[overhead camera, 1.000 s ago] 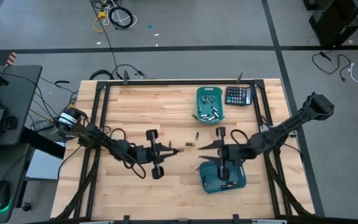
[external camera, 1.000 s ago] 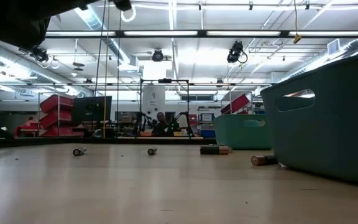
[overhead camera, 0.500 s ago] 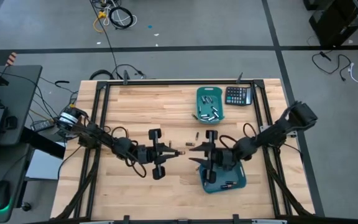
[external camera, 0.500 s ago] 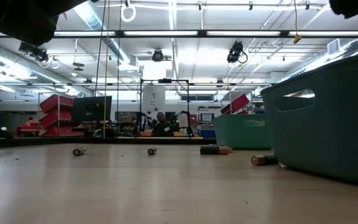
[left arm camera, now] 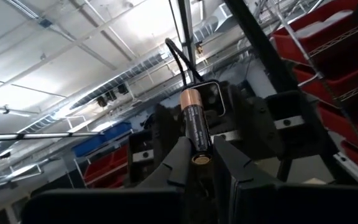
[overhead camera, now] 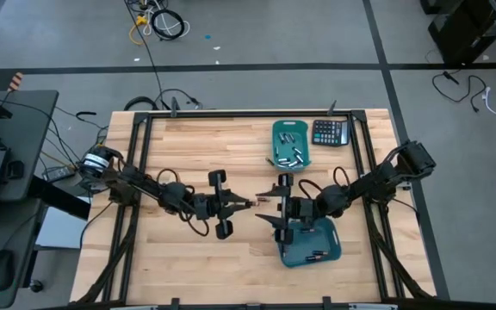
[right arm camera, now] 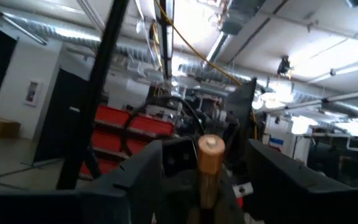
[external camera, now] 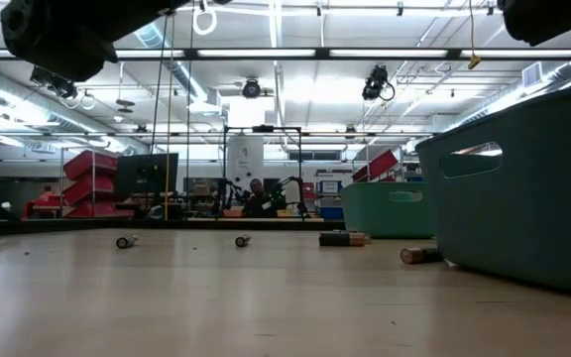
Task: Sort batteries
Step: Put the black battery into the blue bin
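I see left end effector (overhead camera: 246,203) clamped on a black copper-capped cylindrical battery (left arm camera: 196,128), facing part-open right end effector (overhead camera: 268,201) beside it.

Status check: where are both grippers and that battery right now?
Left gripper shut on battery, held mid-table. Right gripper open, facing it, fingers either side of the battery's copper end. Only that battery is between them; loose batteries lie on the table.

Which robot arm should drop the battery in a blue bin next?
Probably the right. The left gripper is shut on the battery, yet it is farther from both bins. The right gripper faces it with fingers part open around the battery's copper tip, and its arm lies over the near teal bin.
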